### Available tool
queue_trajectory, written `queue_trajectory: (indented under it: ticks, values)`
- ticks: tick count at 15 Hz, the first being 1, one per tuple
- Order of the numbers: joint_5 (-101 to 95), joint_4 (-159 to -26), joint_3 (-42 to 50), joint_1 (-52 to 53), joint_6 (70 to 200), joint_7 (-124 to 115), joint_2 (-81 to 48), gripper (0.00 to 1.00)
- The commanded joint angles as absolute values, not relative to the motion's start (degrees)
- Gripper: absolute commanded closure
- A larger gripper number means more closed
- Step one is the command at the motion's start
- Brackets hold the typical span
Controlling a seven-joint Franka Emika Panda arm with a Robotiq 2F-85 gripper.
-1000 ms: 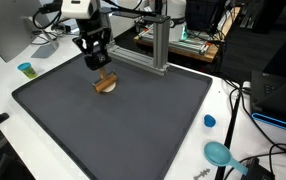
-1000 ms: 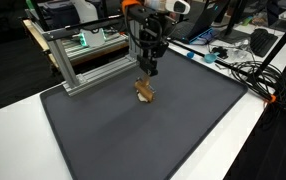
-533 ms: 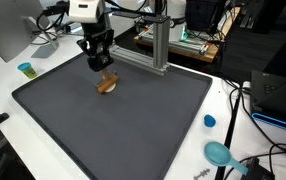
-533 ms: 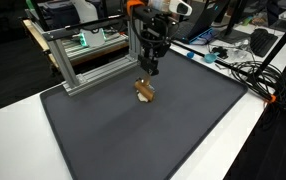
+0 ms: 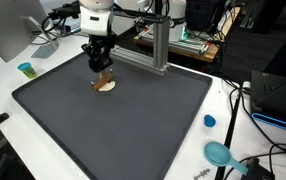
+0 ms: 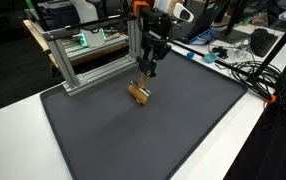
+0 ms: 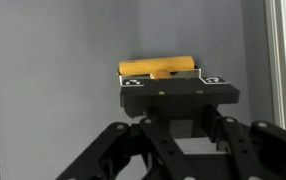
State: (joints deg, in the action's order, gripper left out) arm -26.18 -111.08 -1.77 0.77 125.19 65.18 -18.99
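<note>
My gripper [image 5: 101, 70] points down over the far part of the dark grey mat [image 5: 123, 130], close to the aluminium frame. It is shut on the handle of a small wooden roller [image 5: 103, 84], which sits well below its fingertips, just above or on the mat. In an exterior view the gripper [image 6: 147, 72] has the roller [image 6: 139, 93] slanting below it. In the wrist view the yellow-brown roller [image 7: 158, 67] shows beyond the black gripper body, which hides the fingertips.
An aluminium frame [image 5: 158, 45] stands at the mat's far edge, also seen as the frame [image 6: 83, 60]. A blue cup [image 5: 25, 69], a blue cap [image 5: 209, 121] and a teal scoop [image 5: 219, 153] lie on the white table. Cables [image 6: 245, 70] run along one side.
The gripper has shifted and turned slightly, and the wooden roller has moved a little with it. The jaws have stayed shut.
</note>
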Motion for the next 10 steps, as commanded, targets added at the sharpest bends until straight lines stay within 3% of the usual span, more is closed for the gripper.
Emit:
queue_trajectory:
  ticks: [1,6,10]
  values:
    - [-28.31,-111.81,-1.29,1.56,123.26,62.65,-21.51,0.79]
    - [-26.71,-108.05,-0.78,0.41,120.46,60.19,-21.22,0.79]
    - [-18.36,-100.32,-1.30,-1.01,106.50,59.03,-18.73,0.79]
